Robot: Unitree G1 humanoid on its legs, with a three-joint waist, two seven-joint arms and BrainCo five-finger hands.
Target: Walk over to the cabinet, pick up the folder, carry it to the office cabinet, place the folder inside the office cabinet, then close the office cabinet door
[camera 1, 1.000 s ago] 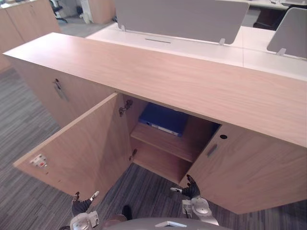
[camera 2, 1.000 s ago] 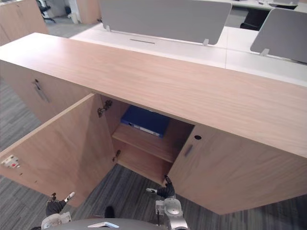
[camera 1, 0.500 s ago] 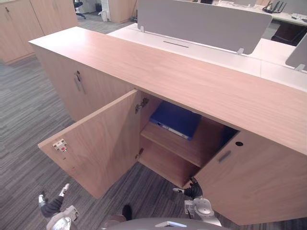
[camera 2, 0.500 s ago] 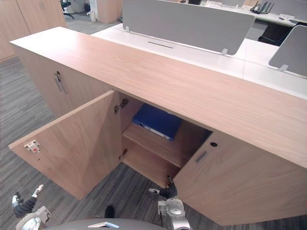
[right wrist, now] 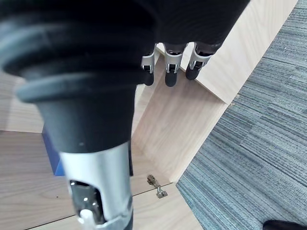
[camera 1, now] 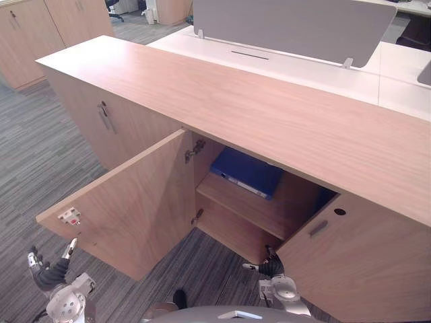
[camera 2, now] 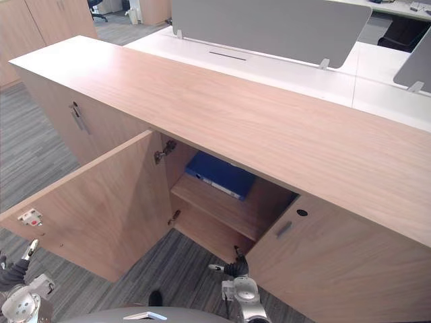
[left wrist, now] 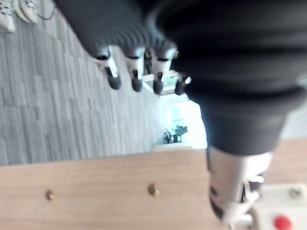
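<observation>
A blue folder lies flat on the upper shelf inside the open office cabinet. Its left door swings wide towards me and the right door is closed. My left hand hangs low by the free edge of the left door, fingers straight and holding nothing. In the left wrist view it faces the door's inner side with the latch. My right hand is open and bare by the lower corner of the right door. Past its fingers, a sliver of the folder shows.
A closed cabinet door with a metal handle stands left of the open bay. Behind the cabinet are white desks with grey dividers. More wooden cabinets stand at the far left. Striped grey carpet covers the floor.
The camera has shifted. My left hand has moved out to the left, from under the middle of the left door to its free edge. The right hand and the folder stay put.
</observation>
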